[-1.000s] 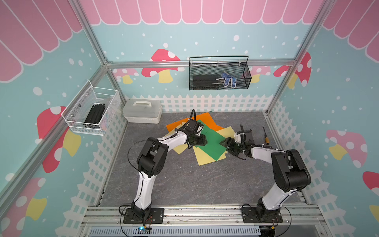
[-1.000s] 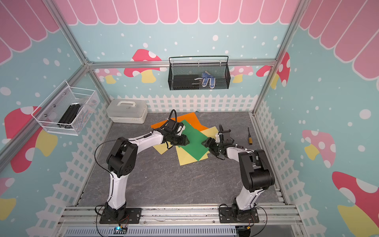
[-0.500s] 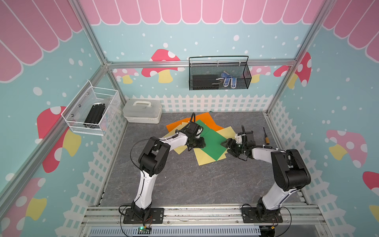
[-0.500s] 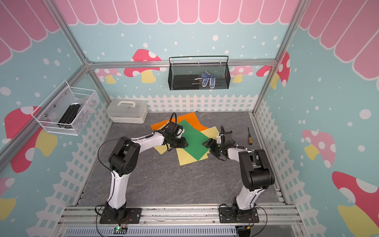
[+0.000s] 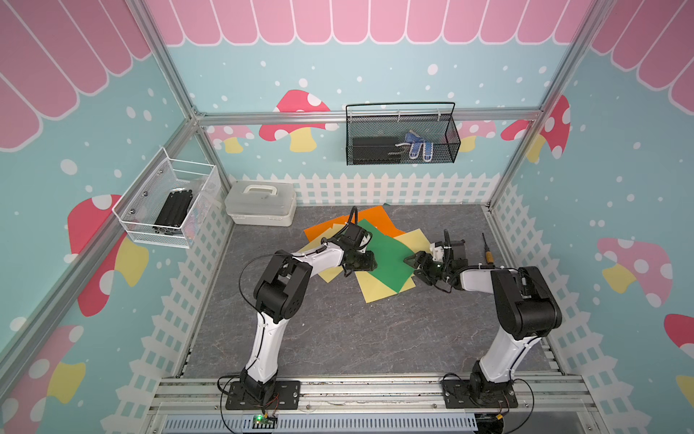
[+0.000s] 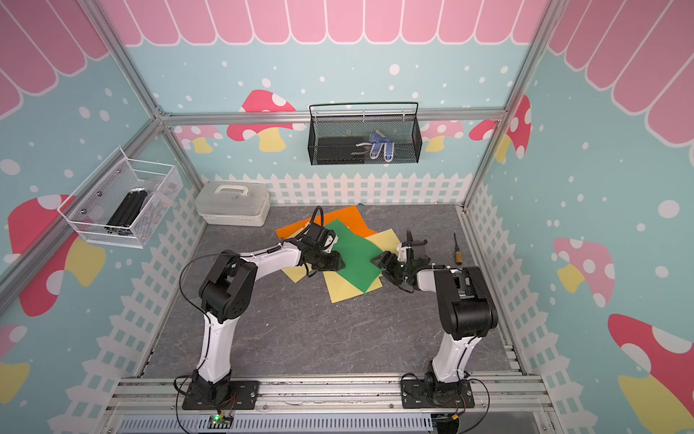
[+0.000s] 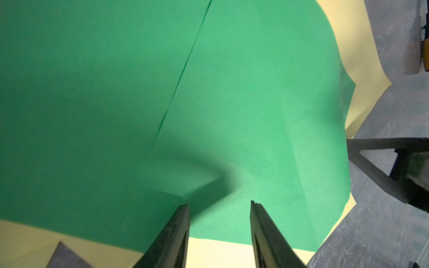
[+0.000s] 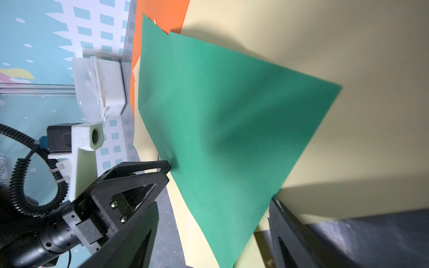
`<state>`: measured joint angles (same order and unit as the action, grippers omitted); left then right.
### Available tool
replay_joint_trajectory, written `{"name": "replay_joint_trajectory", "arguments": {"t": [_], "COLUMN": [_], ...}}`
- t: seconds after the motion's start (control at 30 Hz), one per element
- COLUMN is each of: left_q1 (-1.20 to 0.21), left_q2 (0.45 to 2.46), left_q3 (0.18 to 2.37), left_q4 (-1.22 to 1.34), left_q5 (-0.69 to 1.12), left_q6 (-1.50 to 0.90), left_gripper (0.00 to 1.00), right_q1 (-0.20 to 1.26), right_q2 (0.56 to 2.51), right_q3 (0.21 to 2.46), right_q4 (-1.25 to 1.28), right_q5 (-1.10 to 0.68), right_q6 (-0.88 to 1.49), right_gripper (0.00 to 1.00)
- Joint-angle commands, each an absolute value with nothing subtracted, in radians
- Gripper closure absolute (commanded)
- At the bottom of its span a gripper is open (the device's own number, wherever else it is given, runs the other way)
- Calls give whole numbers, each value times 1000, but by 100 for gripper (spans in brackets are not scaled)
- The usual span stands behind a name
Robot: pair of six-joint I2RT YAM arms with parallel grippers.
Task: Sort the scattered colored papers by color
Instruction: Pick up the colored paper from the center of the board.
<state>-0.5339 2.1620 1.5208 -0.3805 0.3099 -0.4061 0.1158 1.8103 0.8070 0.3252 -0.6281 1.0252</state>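
Step in hand, my read: get the green sheet off the mixed pile. It lies on top, over yellow sheets and orange sheets. The whole pile sits on the worktop near the white box, toward the worktop's middle. Nothing is sorted yet.

Left end effector: fingers parted, nothing clamped. Its tips press on the green sheet's edge nearer the box, and the paper buckles into a low ridge ahead of them. Right end effector: spread wide, empty, low at the edge farther from the box. A green corner shows between its fingers in the right wrist view.

To do it well: pin lightly with the left tips and let the ridge lift the far edge. Then close the right fingers on green only, since yellow lies directly under and could come along. Thin paper, so pinch near the corner and pull slow and low.

Pose: both arms stretched forward, forearms low, wrists tipped down, facing each other across the green sheet.
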Motion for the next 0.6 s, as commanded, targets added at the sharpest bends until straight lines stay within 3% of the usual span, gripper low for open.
{"name": "replay_joint_trajectory", "arguments": {"t": [0.0, 0.57], "left_q1": [-547, -549], "left_q2": [2213, 2230], "left_q3": [1502, 1511], "left_q4": [-408, -408], "left_q5": [303, 300], "left_q6": [-423, -426], "left_gripper": [53, 53], "right_q1": [113, 115], "right_q2": [1872, 1754], "right_q3": [791, 703], "right_q4": [339, 489], "right_q5": [-635, -668], "right_q6": [1075, 1226], "right_gripper": [22, 22]}}
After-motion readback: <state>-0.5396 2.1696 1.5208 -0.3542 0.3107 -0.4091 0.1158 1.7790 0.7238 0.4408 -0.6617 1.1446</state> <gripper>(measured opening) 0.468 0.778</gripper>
